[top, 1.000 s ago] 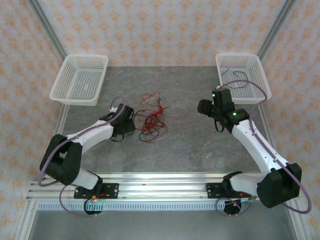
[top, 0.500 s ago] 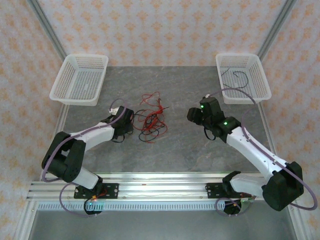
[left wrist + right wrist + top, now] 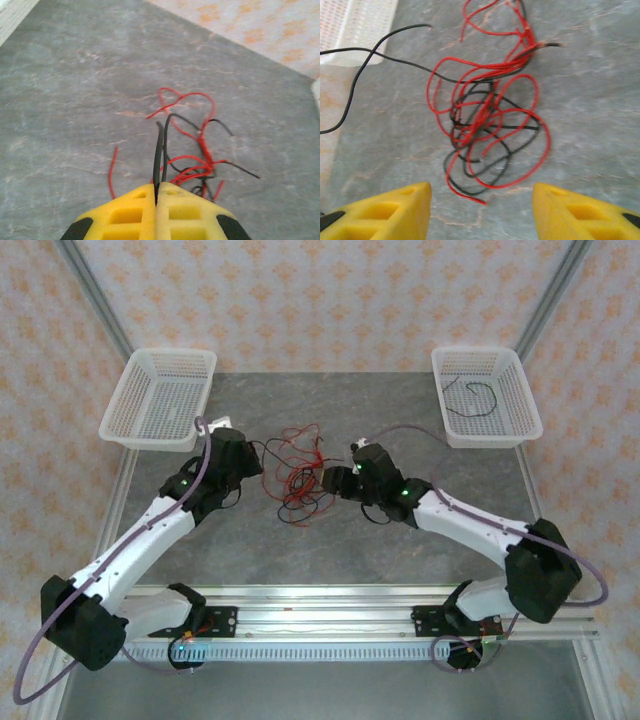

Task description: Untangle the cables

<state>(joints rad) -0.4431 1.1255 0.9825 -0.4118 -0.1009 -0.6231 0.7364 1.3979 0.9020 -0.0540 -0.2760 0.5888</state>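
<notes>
Left wrist view tells what the overhead cannot: the left gripper is pinched tight on a black wire rising from the cables. Right wrist view has the right gripper spread apart, holding nothing, just above the heap. The cables lie in a loose red-and-black snarl mid-table. Farther back, the right basket holds a lone black strand.
</notes>
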